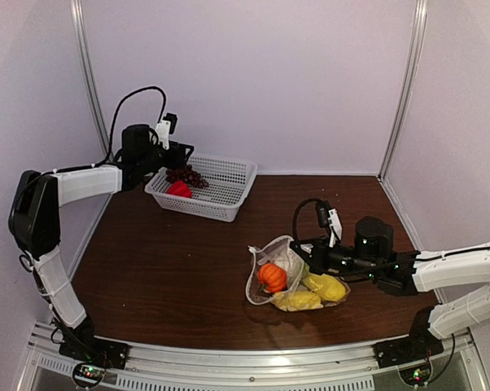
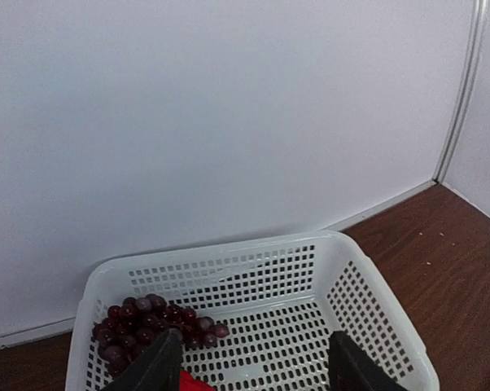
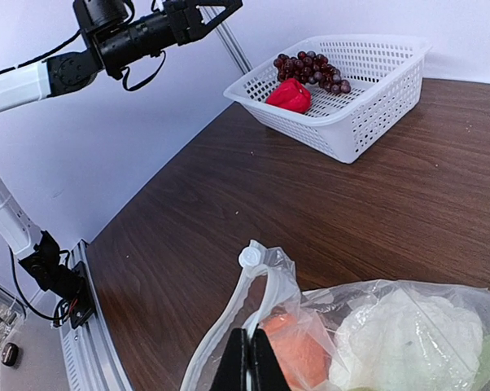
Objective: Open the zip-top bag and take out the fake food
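The zip-top bag (image 1: pixel 287 275) lies open-mouthed on the table, holding an orange piece (image 1: pixel 271 277), yellow pieces (image 1: pixel 326 287) and a white lumpy piece (image 1: pixel 290 259). My right gripper (image 1: pixel 297 245) is shut on the bag's upper rim; in the right wrist view its fingertips (image 3: pixel 249 362) pinch the zip strip of the bag (image 3: pixel 440 305) just above the orange piece (image 3: pixel 298 352). My left gripper (image 2: pixel 253 371) hangs open over the white basket (image 2: pixel 351 254), nothing between its fingers. Dark purple grapes (image 2: pixel 151 324) and a red piece (image 2: pixel 194 383) lie in the basket below it.
The white lattice basket (image 1: pixel 229 173) stands at the back left near the rear wall. Grey walls and metal posts close in the back and sides. Dark wooden table (image 1: pixel 164 261) stretches between basket and bag.
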Controlling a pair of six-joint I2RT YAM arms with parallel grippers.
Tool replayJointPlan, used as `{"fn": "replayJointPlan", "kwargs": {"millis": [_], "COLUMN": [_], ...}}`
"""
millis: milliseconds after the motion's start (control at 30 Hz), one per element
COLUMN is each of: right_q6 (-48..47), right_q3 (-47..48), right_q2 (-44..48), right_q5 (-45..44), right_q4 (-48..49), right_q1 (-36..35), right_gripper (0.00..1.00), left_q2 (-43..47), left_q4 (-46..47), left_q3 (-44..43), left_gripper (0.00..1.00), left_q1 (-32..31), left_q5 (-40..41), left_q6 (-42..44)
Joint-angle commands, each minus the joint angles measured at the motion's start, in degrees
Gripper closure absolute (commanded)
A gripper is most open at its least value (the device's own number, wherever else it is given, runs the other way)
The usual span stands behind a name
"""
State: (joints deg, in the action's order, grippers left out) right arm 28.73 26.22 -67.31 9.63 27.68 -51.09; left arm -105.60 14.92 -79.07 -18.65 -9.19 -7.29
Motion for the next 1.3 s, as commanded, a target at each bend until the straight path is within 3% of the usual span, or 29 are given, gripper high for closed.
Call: {"fn": "replayJointPlan", "kwargs": {"millis": [0,233,433,467,533,900,1267], "right_q6": [0.2,0.3,0.4,0.5,0.5,0.4,0.1], "right_q3": [1.0,1.2,1.5,1.6,1.6,1.7,1.7], "right_q2": [-0.1,-0.3,-0.5,-0.5,-0.4,0.4,1.0], "right_q5": [1.3,1.5,1.7,1.7,1.8,1.9,2.1], "right_q4": [0.9,0.7,0.7,0.6,0.6,-0.7,-1.7], "right_q1": [-0.2,-1.1,-1.6,-1.6,-1.7,-1.7,-1.7], "right_gripper": [1.0,1.0,1.0,1.0,1.0,1.0,1.0], "left_q2": [9.5,21.8,28.3,28.3,27.6,19.9,7.0], "left_q4": [13.9,15.5,13.7,11.9,8.7,4.2,-2.0], "left_q3": [14.7,30.6,39.9,39.8,38.9,33.9,23.5], "left_gripper": [0.37,0.37,0.32,0.27,0.26,0.32,0.39], "left_q1": [-5.7,-19.0,-25.3,-25.6,-27.1,-37.4,-41.3], "left_q5": [-3.5,-2.6,-14.8,-16.6,-17.4,-14.6,-12.7], "left_q6": [4.2,17.7,27.3,28.4,30.6,41.2,47.7]}}
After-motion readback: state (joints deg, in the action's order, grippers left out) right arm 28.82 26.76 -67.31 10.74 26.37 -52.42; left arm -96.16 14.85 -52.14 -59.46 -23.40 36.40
